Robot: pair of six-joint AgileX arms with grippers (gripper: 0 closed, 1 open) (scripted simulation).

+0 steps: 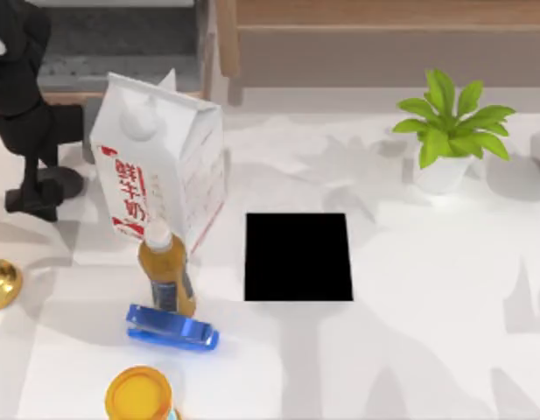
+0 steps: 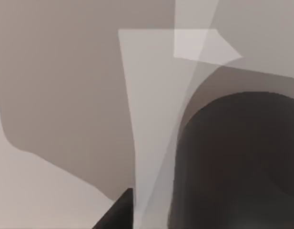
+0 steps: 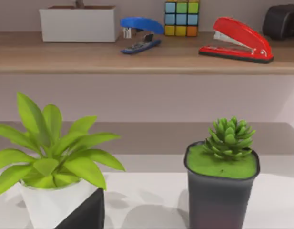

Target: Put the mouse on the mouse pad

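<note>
Milk carton [image 1: 160, 157], bottle [image 1: 167, 271], blue stapler [image 1: 171, 326] left of mouse pad [image 1: 298, 257]

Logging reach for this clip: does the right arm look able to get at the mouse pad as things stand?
Probably yes. The mouse pad lies bare, with open table on its right; the potted plant stands well behind, and the milk carton is on its left.
</note>
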